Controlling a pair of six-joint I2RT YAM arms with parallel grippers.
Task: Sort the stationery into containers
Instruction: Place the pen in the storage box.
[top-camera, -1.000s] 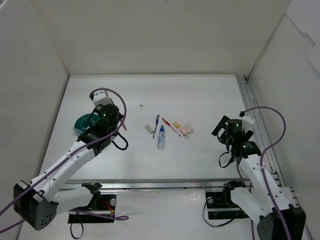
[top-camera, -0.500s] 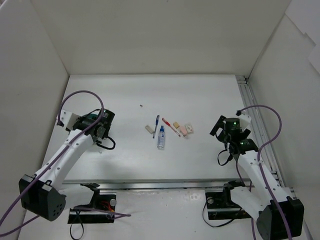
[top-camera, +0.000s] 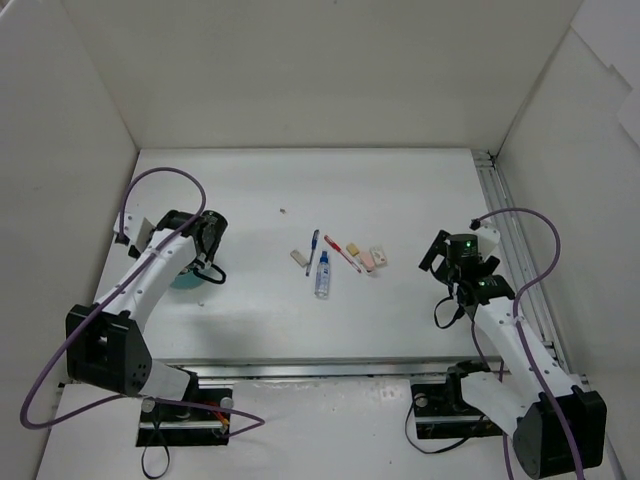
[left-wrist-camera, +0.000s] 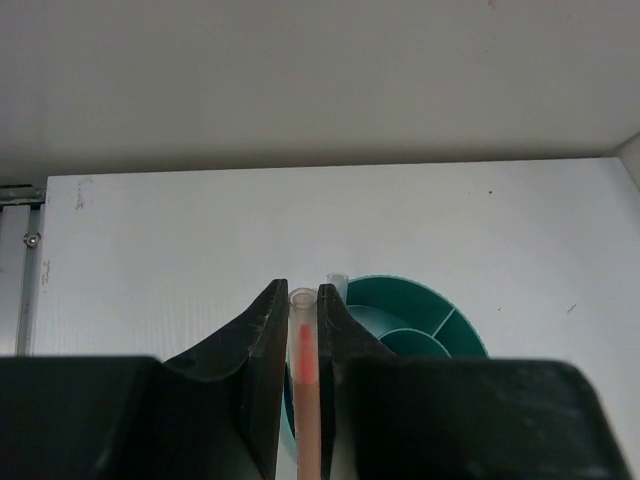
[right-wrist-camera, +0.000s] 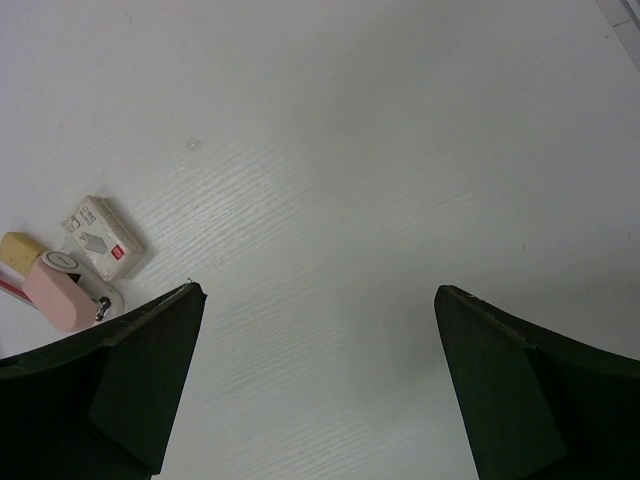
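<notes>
My left gripper (left-wrist-camera: 303, 300) is shut on a thin pink pen (left-wrist-camera: 303, 360) with a clear end. It holds the pen at the near left rim of the round teal-green bowl (left-wrist-camera: 430, 305), which has a smaller teal cylinder inside. In the top view the left gripper (top-camera: 197, 260) covers most of the bowl (top-camera: 186, 281). A blue-capped tube (top-camera: 322, 274), a blue pen (top-camera: 312, 250), a red pen (top-camera: 342, 254) and small erasers (top-camera: 368, 258) lie mid-table. My right gripper (top-camera: 437, 256) is open and empty to their right. Its view shows a white eraser (right-wrist-camera: 100, 238) and a pink eraser (right-wrist-camera: 58, 295).
A tan eraser (right-wrist-camera: 18, 250) lies beside the pink one. A grey eraser (top-camera: 298, 258) lies left of the blue pen. White walls enclose the table, and a metal rail (top-camera: 500, 215) runs along its right edge.
My left gripper has swung left and toward the near edge, carrying the pink pen over the teal bowl, which it now mostly hides. My right arm has barely moved.
</notes>
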